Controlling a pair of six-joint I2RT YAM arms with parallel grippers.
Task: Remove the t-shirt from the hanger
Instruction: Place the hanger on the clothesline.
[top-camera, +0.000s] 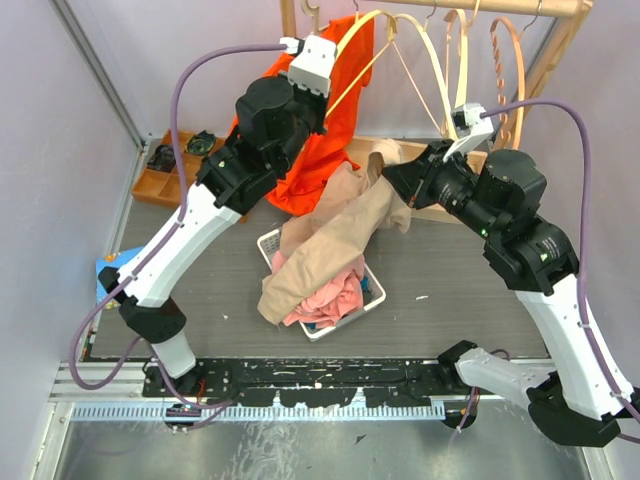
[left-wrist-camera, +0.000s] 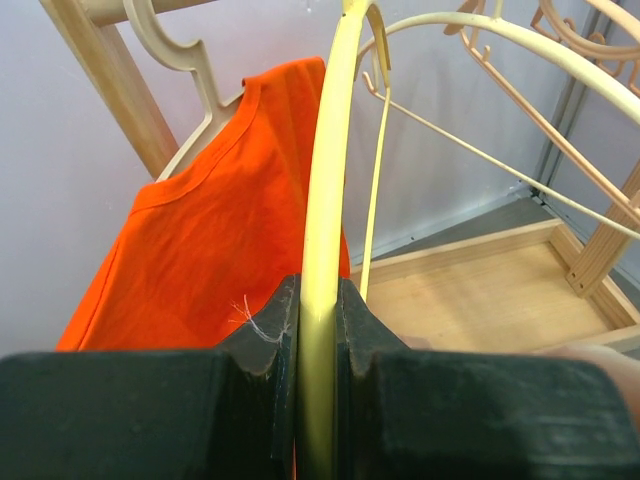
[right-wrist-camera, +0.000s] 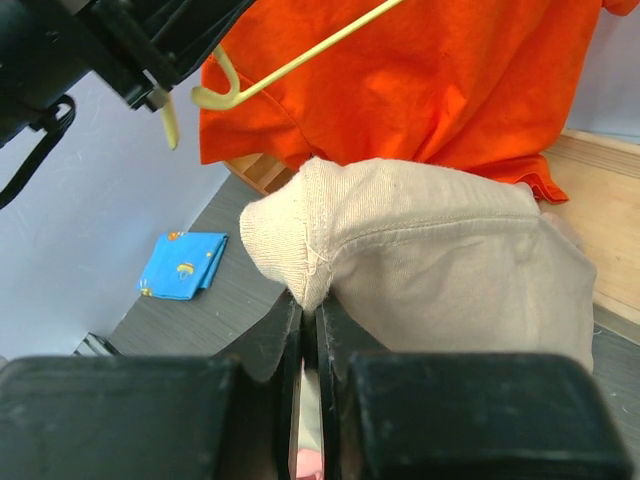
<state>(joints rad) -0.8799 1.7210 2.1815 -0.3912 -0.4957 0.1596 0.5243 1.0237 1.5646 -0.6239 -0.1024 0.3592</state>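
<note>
Left wrist view shows the left fingers (left-wrist-camera: 262, 335) closed on the arm of the yellow hanger (left-wrist-camera: 325, 200). On the right wrist view, the right fingers (right-wrist-camera: 272, 345) are clamped on a seamed edge of the beige t-shirt (right-wrist-camera: 440, 250). The hanger's tip appears free of the cloth, so any further pull is best made slowly, away from the hanger. Seen from above, the shirt is stretched lengthwise from the right gripper down to the basket (top-camera: 268, 243) in the middle of the bench (top-camera: 470, 270).

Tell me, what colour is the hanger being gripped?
Pale yellow hanger; left wrist view shows it best.
</note>
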